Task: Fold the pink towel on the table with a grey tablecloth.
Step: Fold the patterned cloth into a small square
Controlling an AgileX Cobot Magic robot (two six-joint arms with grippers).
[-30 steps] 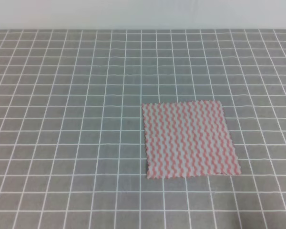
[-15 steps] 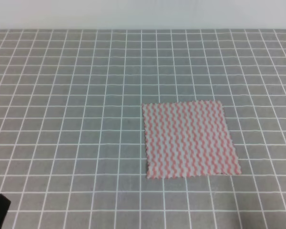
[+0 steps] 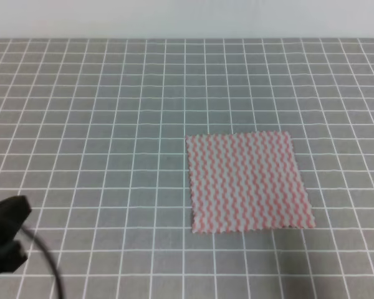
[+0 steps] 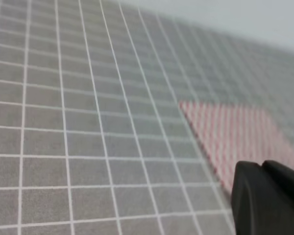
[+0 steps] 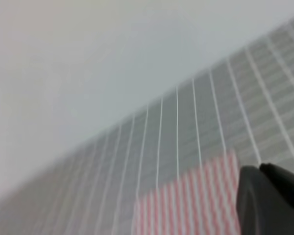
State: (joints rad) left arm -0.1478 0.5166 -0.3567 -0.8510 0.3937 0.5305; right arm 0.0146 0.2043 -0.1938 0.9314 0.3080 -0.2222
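— Reaching in from the near left edge: my left fingers [image 3: 6, 240] are hanging low over the grey, white-gridded cloth of the bench [image 3: 87, 124], well apart from the thin square towel with pink and white wavy stripes [image 3: 248, 182]. Where is it lying for you?

— It is lying flat and unfolded, right of centre on the bench, nothing on it. Are you holding anything?

— No, I am carrying nothing, but whether my left fingers are parted or closed I cannot tell; only a dark blur is showing. My right fingers [image 5: 272, 200] are showing only as a dark tip in their own wrist view, so I cannot tell there either.

— How are you planning the step?

— I am judging that each side should be pinching one near corner, lifting both evenly, and carrying them to the far edge so the scalloped borders are lining up.

— Any risk?

— Thin cloth may be dragging or bunching if I am gripping too shallow.
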